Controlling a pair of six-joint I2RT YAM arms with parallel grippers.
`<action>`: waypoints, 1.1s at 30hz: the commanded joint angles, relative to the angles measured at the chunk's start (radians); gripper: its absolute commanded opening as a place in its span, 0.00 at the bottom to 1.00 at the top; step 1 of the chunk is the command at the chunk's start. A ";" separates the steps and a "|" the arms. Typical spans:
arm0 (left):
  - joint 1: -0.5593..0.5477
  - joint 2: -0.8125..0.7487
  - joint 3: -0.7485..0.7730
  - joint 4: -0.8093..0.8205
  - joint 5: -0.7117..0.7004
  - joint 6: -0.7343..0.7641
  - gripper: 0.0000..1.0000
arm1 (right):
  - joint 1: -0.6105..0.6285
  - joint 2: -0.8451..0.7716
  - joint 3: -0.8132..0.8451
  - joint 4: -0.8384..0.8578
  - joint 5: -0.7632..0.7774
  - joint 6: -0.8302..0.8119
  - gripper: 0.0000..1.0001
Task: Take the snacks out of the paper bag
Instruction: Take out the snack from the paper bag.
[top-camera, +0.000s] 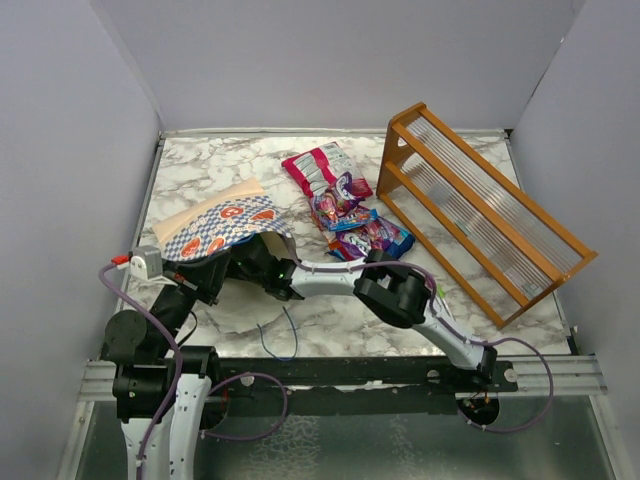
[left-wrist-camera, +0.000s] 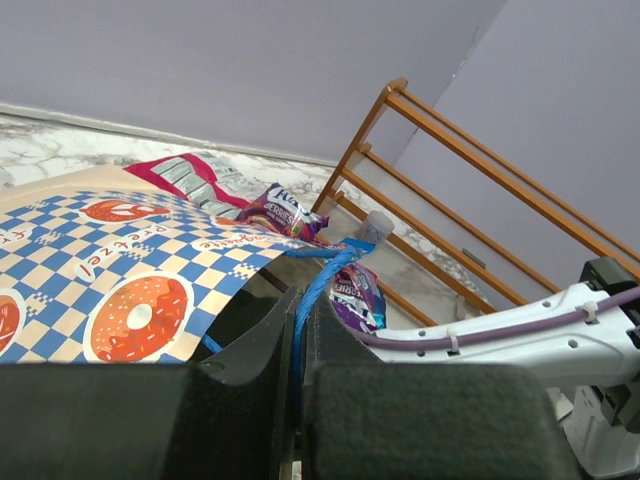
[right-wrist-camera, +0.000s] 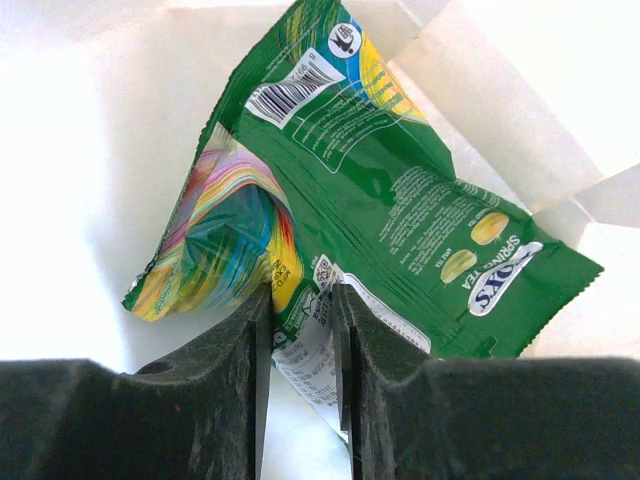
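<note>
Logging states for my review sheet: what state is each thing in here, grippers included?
paper bag: on its side, mouth open.
left gripper: shut on the paper bag's blue strap.
right gripper: inside the bag, shut on green packet.
green packet: inside the bag, edge pinched.
loose packets: out on the table.
wooden rack: resting askew on the table.

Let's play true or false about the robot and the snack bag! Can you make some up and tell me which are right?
1. The right gripper pinches a green packet inside the paper bag. True.
2. The paper bag is red all over. False: it is blue-and-white checkered outside.
3. A pink-and-white packet lies on the table, near the orange rack. True.
4. The left gripper is wide open, touching nothing. False: it is shut on the bag's blue handle.
</note>
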 joint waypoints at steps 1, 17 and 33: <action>0.000 0.018 0.033 0.043 -0.058 -0.028 0.00 | 0.049 -0.110 -0.070 0.023 -0.027 0.027 0.01; 0.000 0.083 0.079 0.032 -0.150 -0.109 0.00 | 0.114 -0.369 -0.398 0.162 -0.012 0.054 0.01; 0.000 0.169 0.172 -0.123 -0.373 -0.146 0.00 | 0.115 -0.730 -0.595 0.195 -0.193 0.101 0.01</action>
